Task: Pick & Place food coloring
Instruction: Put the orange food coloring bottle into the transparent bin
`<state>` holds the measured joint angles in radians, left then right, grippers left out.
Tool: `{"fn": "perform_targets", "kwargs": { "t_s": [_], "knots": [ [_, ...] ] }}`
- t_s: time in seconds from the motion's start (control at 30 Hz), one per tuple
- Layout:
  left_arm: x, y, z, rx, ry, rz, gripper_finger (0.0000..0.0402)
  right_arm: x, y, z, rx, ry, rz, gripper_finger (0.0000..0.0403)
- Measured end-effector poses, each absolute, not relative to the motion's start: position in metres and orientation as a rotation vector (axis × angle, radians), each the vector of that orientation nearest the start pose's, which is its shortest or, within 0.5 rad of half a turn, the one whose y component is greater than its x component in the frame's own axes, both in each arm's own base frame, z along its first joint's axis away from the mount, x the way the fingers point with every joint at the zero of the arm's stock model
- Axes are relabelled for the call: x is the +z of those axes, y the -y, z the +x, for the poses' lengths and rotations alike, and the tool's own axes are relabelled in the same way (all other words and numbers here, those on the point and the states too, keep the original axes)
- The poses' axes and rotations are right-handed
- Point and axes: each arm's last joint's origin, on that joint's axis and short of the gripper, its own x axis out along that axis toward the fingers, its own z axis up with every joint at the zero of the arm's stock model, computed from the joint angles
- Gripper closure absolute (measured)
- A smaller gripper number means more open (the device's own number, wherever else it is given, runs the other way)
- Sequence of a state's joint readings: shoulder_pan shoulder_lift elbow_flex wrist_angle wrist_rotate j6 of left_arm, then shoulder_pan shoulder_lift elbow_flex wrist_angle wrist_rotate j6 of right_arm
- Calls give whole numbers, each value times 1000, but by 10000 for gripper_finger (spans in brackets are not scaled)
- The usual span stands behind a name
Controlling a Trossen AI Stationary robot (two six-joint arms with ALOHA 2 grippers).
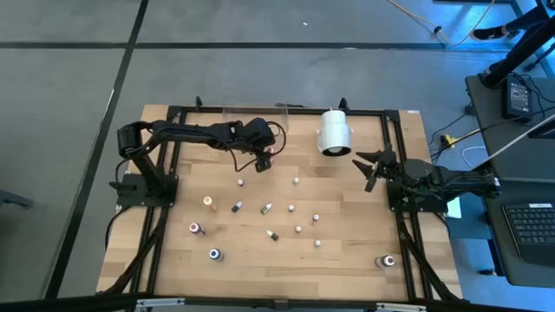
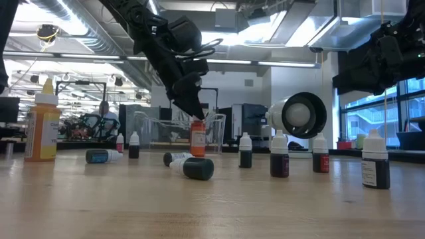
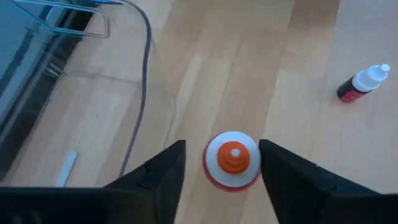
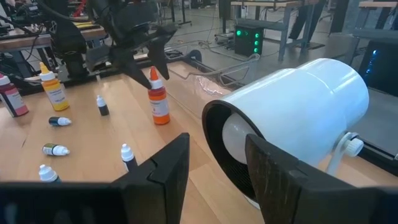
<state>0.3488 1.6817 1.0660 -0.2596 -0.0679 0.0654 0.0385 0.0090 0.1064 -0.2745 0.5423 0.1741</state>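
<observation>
An orange food coloring bottle (image 3: pixel 232 160) with a white shoulder and orange tip stands upright on the table (image 1: pixel 347 251), beside the clear tray (image 3: pixel 93 93). My left gripper (image 3: pixel 222 143) hovers open right over it, one finger on each side of the tip and just above it (image 2: pixel 192 109). Several more tiny bottles and vials stand or lie scattered over the middle of the table (image 1: pixel 266 208). My right gripper (image 1: pixel 375 169) waits open at the table's right side, close to the big white cylinder (image 1: pixel 334 132).
The clear tray (image 1: pixel 251 111) sits at the far edge, just beyond the orange bottle. A yellow bottle (image 1: pixel 208 201), a red-topped one (image 1: pixel 198 228) and a blue one (image 1: pixel 214 254) stand toward the left. Another bottle (image 1: pixel 388 260) sits near the right near corner.
</observation>
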Motion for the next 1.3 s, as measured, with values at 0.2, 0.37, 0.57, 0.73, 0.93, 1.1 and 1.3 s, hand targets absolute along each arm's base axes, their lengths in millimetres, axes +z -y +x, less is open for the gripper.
{"fn": "perform_targets", "kwargs": {
  "t_s": [0.2,0.37,0.57,0.73,0.93,1.1,1.3],
  "knots": [
    [199,-121,324,370,-899,-20,280,173,12,85,-527,-126,118,244],
    [205,-117,322,367,-884,-34,292,173,12,85,-530,-126,117,244],
    [251,-114,301,497,-744,-59,292,173,12,85,-531,-126,117,244],
    [288,-124,268,835,-643,-39,292,173,12,85,-533,-125,117,244],
    [293,-153,246,986,-600,-154,292,173,12,85,-533,-125,117,244],
    [270,-183,242,1071,-679,-208,292,173,12,85,-533,-125,117,244],
    [237,-211,242,1136,-783,-259,292,173,12,85,-533,-125,117,244]
  ]
}}
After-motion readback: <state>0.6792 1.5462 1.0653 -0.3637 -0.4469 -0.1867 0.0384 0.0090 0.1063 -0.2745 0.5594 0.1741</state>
